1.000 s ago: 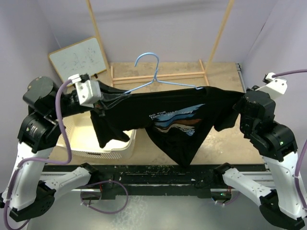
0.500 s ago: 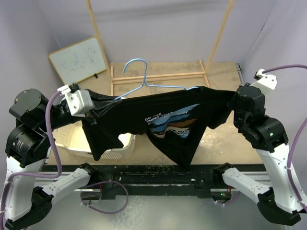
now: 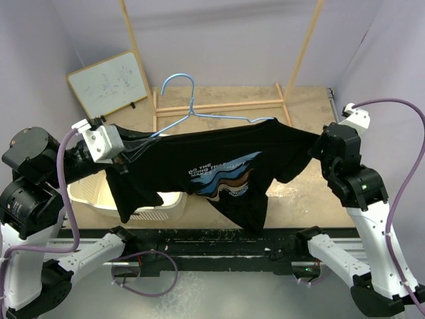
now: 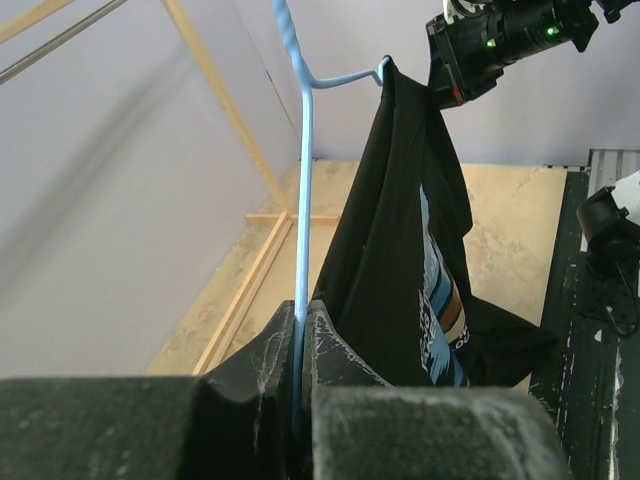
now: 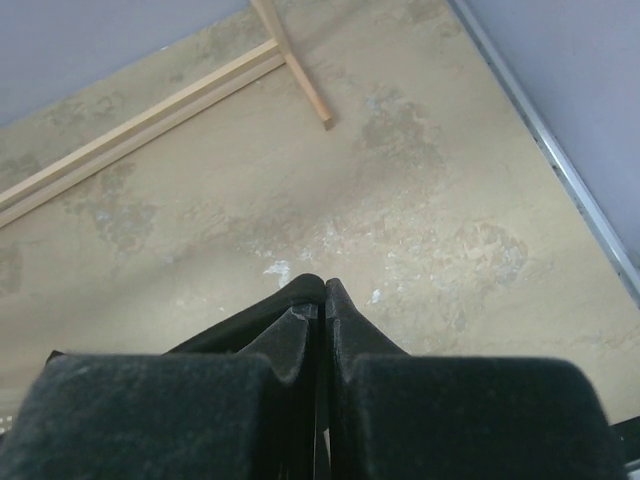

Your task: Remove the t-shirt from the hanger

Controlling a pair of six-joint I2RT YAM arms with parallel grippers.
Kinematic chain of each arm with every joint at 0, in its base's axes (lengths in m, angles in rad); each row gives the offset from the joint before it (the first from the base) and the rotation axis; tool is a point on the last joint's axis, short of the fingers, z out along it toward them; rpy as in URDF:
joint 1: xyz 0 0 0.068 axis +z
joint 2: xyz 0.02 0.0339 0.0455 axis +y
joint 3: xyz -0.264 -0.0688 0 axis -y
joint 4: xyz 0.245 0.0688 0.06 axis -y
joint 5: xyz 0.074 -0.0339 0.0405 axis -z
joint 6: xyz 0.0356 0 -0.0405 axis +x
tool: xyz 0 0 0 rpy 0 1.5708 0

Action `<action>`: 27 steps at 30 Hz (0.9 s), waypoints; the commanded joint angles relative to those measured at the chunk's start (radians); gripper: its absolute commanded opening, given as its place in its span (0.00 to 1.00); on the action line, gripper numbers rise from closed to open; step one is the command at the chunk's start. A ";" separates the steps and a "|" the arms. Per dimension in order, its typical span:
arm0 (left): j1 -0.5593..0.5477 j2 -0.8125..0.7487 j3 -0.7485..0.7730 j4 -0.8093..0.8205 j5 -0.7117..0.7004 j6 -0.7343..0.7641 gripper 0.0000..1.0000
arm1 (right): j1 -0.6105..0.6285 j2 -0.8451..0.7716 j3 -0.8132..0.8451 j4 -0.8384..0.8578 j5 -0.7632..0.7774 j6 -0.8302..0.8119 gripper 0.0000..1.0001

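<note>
Lilac walls close in a tan table [image 3: 309,106], with a wooden rack frame [image 3: 219,105] standing at its back. We see the t-shirt [image 3: 219,166] strung in the air above the table between our two arms, its printed chest facing up and its lower part sagging. The hanger [image 3: 192,100] lies along the shirt's upper edge, its hook free in the air and only the right wire shoulder running in under the cloth. We judge the cloth light, soft and limp: it will drape and bunch wherever it is not held, so a sleeve or shoulder seam is the place to pinch it. The wire looks thin, stiff and smooth, and we expect the cloth to slide along it, perhaps catching at a corner. Our left tool [image 4: 302,330] is closed on the hanger wire, which runs straight down between its fingers with black cloth just beside them. Our right tool [image 5: 325,292] is clamped fully together on the shirt's far sleeve end, holding that side taut.
</note>
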 commanded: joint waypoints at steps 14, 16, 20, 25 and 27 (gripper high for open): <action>0.006 -0.049 0.062 0.139 -0.107 -0.006 0.00 | -0.126 -0.026 -0.170 0.057 -0.128 -0.050 0.00; 0.007 -0.032 0.057 0.159 -0.079 -0.033 0.00 | -0.126 -0.038 -0.164 0.077 -0.166 -0.063 0.00; 0.007 0.049 0.028 0.264 -0.009 -0.115 0.00 | -0.126 -0.039 -0.090 0.048 -0.179 -0.063 0.00; 0.007 0.222 0.009 0.445 0.087 -0.228 0.00 | -0.126 -0.072 0.004 0.037 -0.254 -0.099 0.00; 0.007 0.289 0.018 0.511 0.116 -0.257 0.00 | -0.126 -0.096 0.033 0.037 -0.308 -0.128 0.00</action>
